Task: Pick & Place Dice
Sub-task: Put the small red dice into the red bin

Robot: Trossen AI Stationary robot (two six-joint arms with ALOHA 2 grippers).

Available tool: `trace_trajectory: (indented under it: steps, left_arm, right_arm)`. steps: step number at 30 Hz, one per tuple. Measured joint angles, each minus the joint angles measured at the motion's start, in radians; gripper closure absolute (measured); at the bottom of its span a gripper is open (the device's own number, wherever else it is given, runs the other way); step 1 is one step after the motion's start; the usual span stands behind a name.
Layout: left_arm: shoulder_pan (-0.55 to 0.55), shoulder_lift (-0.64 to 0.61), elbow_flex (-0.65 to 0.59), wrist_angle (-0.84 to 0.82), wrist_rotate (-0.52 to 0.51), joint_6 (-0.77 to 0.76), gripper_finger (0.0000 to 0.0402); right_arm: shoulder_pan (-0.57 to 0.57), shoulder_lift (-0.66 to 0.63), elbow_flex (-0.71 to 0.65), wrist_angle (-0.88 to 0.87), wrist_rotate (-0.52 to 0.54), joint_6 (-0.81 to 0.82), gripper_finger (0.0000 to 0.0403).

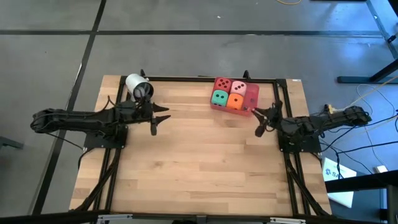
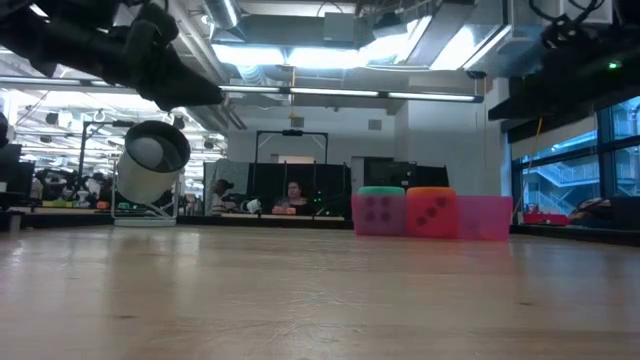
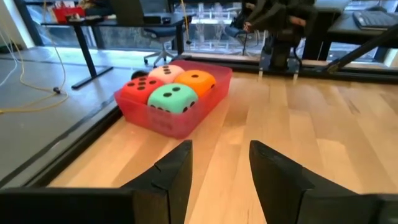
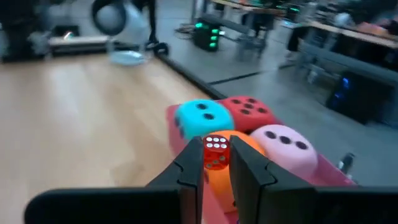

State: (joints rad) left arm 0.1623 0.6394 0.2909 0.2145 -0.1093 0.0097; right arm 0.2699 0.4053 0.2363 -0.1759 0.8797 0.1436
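Left of centre in the high view, the left gripper [image 1: 155, 119] is being held over bare wood with its jaws parted and empty, just below the tipped white cylinder [image 1: 138, 86]; in the upper middle, the four dice [image 1: 227, 93] are sitting packed in the red tray [image 1: 251, 106]; right of it, a small red die [image 4: 216, 152] is being pinched in the right gripper [image 1: 260, 120].

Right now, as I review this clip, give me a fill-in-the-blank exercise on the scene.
The red tray holds ___ soft dice.
The left gripper hovers with its jaws ___.
The right gripper has its jaws pinching a small die, red with ___ pips.
Missing words: four; open; white.
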Motion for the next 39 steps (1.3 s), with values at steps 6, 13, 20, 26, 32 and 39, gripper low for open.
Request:
trace_trajectory:
  steps: [6,13,20,26,32,39]
  left_arm:
    - [0.0,0.087,0.0,0.074,0.0,0.001,0.025]
    - [0.033,0.154,0.0,0.163,0.077,0.034,0.0252]
    - [0.123,0.159,0.0,0.175,0.192,0.014,0.0256]
    - [0.16,0.159,0.0,0.179,0.27,0.008,0.0257]
    - [0.161,0.159,0.0,0.17,0.271,0.026,0.0258]
    - [0.161,0.159,0.0,0.167,0.271,0.022,0.0258]
  right_arm:
    - [-0.13,0.002,0.0,0.095,-0.015,0.014,0.0352]
    - [-0.289,0.072,0.061,0.09,-0.189,-0.014,0.0352]
    - [-0.442,0.225,0.245,-0.137,-0.316,-0.025,0.0352]
    - [-0.569,0.336,0.346,-0.256,-0.433,-0.022,0.0352]
    - [-0.681,0.467,0.353,-0.259,-0.558,-0.021,0.0352]
    - [-0.748,0.569,0.378,-0.231,-0.637,-0.062,0.0352]
